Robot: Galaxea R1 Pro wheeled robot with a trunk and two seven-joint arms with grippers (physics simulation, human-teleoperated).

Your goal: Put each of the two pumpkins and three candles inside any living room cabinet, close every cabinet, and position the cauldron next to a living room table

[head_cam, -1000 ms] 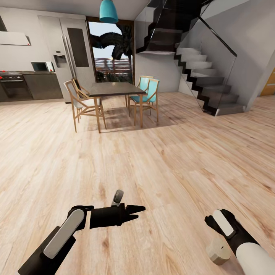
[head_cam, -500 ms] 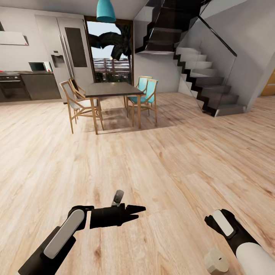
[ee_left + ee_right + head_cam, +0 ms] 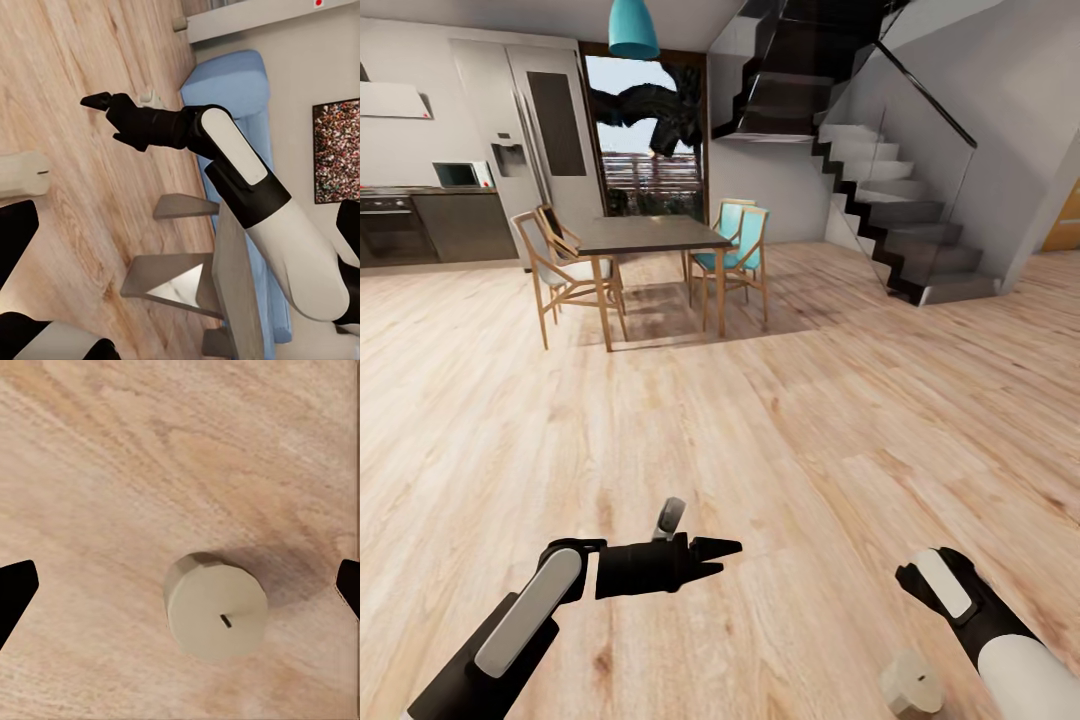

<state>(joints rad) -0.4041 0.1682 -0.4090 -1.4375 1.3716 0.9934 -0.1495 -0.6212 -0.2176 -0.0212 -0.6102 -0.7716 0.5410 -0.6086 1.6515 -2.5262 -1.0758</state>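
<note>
Head view, left to right: kitchen run with oven [image 3: 388, 228] and microwave [image 3: 460, 175] at far left, tall fridge [image 3: 535, 140] beside it. Dining table [image 3: 645, 236] in mid-room on the wood floor [image 3: 760, 430], wooden chairs [image 3: 555, 270] on its left side, teal chairs [image 3: 740, 250] on its right, teal pendant lamp [image 3: 633, 30] above. Dark staircase [image 3: 890, 200] with glass rail on the right.

Left arm low in the head view, left tool [image 3: 720, 558] pointing right over the floor, black fingers spread wide open, nothing between them.

Right arm at the lower right corner, forearm white, wrist black. Right tool [image 3: 96, 100] shows in the left wrist view as a dark tip over the floor; its gap can't be told there. In the right wrist view two black fingertips [image 3: 15, 589] sit at opposite picture edges, so the right tool is spread wide, holding nothing.

One candle [image 3: 908, 684] lies on the floor just beside the right arm, at the head view's bottom edge. Right wrist view looks straight down on the candle [image 3: 216, 606]: beige faceted stub, small dark wick mark on top, between the spread fingertips but not touching either.

Left wrist view also shows a blue sofa [image 3: 225, 82] and a picture [image 3: 336, 150] on the wall.
</note>
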